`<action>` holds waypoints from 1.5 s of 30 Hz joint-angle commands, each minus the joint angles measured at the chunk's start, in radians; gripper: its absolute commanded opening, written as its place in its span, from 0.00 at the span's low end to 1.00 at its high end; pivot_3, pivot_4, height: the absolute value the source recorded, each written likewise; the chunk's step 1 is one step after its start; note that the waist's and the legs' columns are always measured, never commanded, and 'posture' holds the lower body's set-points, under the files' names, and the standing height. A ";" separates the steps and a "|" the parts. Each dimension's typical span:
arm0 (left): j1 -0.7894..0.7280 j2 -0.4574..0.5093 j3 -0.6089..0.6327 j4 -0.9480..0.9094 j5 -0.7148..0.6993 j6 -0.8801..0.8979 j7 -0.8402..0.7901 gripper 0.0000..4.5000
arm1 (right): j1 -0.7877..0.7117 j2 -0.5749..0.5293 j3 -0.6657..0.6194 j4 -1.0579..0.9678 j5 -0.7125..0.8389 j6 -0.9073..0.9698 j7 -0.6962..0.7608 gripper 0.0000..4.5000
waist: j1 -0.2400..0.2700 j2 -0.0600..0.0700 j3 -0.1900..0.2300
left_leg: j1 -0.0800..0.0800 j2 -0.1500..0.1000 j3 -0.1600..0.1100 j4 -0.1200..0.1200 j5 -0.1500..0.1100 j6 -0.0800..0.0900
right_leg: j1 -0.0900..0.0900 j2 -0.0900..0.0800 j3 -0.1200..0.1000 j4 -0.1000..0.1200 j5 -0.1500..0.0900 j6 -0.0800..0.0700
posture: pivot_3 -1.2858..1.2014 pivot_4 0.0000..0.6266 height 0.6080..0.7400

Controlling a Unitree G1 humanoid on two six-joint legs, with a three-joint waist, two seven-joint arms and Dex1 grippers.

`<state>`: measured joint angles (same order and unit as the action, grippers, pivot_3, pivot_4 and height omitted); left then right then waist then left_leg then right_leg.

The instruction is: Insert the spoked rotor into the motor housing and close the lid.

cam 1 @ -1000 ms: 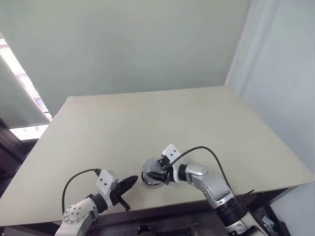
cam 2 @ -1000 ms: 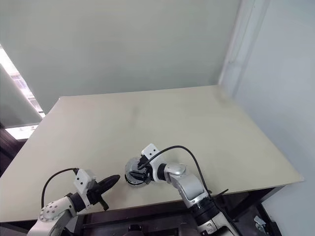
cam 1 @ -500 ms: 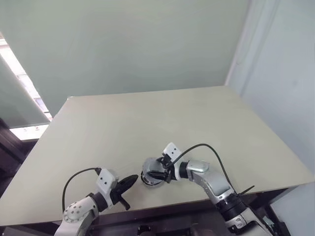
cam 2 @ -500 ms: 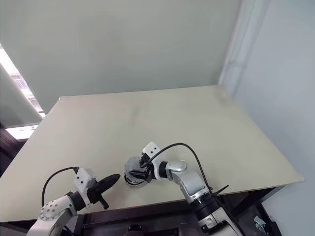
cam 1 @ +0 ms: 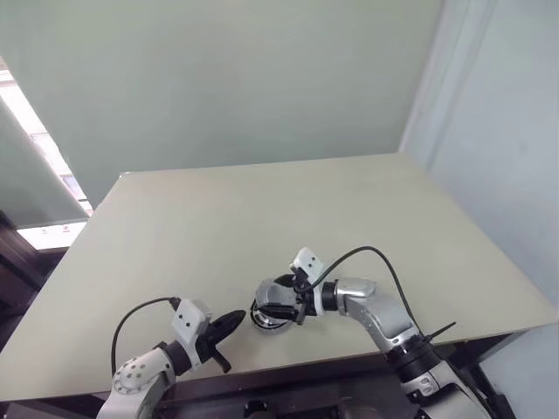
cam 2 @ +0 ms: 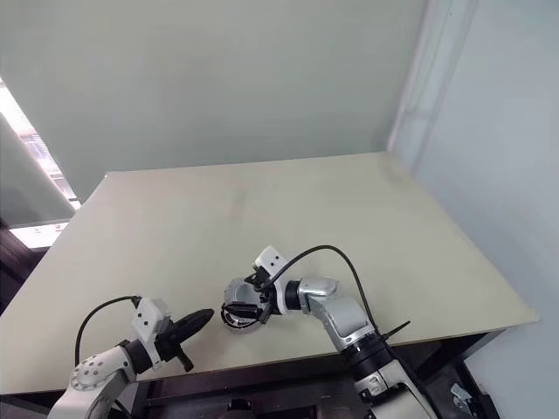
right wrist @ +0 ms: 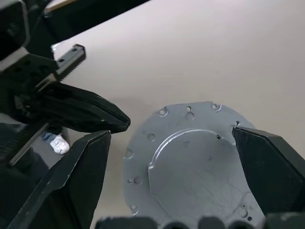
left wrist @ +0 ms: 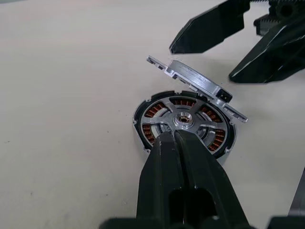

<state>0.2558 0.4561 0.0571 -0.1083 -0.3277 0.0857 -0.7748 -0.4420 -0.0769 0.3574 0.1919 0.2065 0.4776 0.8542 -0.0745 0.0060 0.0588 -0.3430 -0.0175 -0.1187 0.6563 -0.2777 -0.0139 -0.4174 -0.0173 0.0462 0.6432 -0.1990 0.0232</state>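
Note:
The motor housing (left wrist: 151,112) lies on the table near its front edge, copper windings showing. Inside it sits the spoked rotor (left wrist: 183,119), silver hub up. The grey lid (left wrist: 195,81) stands tilted over the housing's far rim, one edge raised. My right gripper (left wrist: 201,62) is open, its black fingers (right wrist: 267,167) spread to either side of the lid (right wrist: 190,176) without pressing on it. My left gripper (left wrist: 174,135) is shut and empty, its tips pointing at the housing's near rim. In the head views the two grippers (cam 1: 278,305) (cam 1: 234,321) face each other across the housing (cam 1: 269,318).
The beige table (cam 1: 262,218) stretches far and wide behind the motor. Its front edge runs just under my arms. A pale wall rises behind the table's back edge.
My right gripper's fingers have spread wider around the lid and its wrist has turned a little. The left arm and the housing have stayed put.

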 commanded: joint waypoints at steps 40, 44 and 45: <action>0.000 0.075 0.037 0.010 0.020 -0.012 -0.029 0.00 | -0.082 0.031 0.046 0.187 -0.150 -0.129 -0.005 0.72 | -0.001 0.000 0.000 | 0.003 0.000 0.000 0.001 0.000 0.000 | 0.003 0.000 0.000 0.001 0.000 0.000 | 0.52 0.00 1.00; 0.006 0.089 0.039 0.013 0.024 -0.013 -0.025 0.00 | -0.087 0.041 0.078 0.146 -0.177 -0.063 -0.037 0.72 | 0.000 0.000 0.000 | 0.003 0.000 -0.001 0.001 0.000 0.000 | 0.003 0.000 0.000 0.001 0.000 -0.001 | 0.52 0.00 1.00; 0.007 0.090 0.037 0.013 0.025 -0.014 -0.024 0.00 | -0.087 0.046 0.086 0.133 -0.188 -0.041 -0.052 0.72 | 0.000 0.000 0.000 | 0.003 0.000 -0.001 0.001 0.000 0.000 | 0.003 0.000 0.000 0.001 0.000 -0.001 | 0.52 0.00 1.00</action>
<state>0.2696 0.5355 0.0714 -0.0803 -0.3072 0.0859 -0.8005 -0.5091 -0.0439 0.4261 0.3602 0.0366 0.4061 0.8272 -0.0747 0.0064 0.0589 -0.3401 -0.0172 -0.1195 0.6579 -0.2777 -0.0140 -0.4145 -0.0169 0.0461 0.6444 -0.1994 0.0226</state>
